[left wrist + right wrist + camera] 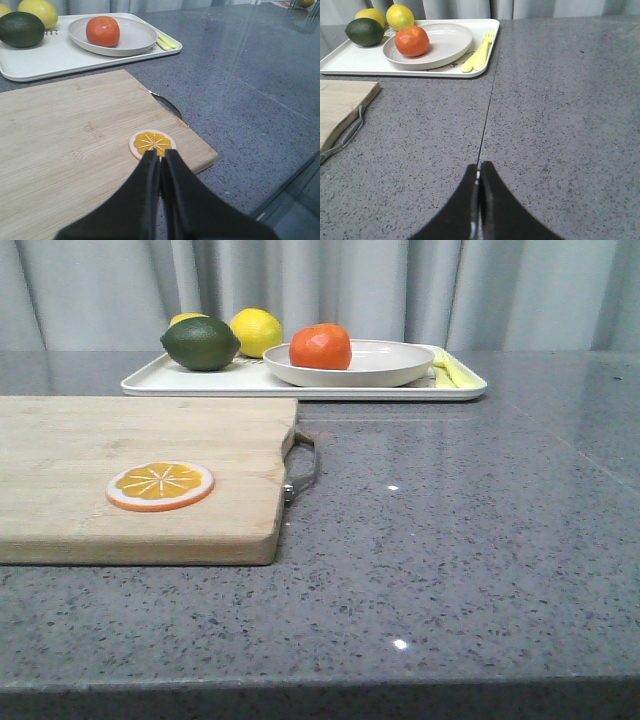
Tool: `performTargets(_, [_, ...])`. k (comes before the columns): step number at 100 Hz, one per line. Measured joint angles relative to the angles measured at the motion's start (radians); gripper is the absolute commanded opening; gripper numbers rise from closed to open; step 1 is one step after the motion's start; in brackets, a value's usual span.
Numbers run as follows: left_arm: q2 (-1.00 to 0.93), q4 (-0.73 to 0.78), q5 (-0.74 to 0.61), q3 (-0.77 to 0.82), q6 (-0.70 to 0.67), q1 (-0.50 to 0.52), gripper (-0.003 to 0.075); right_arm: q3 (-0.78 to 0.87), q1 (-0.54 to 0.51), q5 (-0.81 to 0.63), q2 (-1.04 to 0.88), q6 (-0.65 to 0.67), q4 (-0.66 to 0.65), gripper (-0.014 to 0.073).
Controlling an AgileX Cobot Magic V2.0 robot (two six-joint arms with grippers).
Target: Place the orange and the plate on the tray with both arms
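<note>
Orange [321, 346] in off-white plate [385, 366], plate on white tray [200, 381]

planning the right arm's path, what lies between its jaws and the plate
Nothing stands in the way: in the right wrist view only bare grey counter runs from the shut right gripper to the tray rim, and the plate sits just inside it.

No legible text, label, brand or number on the tray [300, 383]; only illegible dark marks
</note>
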Motion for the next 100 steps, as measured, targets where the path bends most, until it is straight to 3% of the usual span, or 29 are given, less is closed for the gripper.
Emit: performTargets(100, [-0.004, 0.001, 0.014, 0.002, 0.0, 0.0, -0.0019, 0.004, 0.0, -0.009, 0.0, -0.002, 0.0, -0.0068])
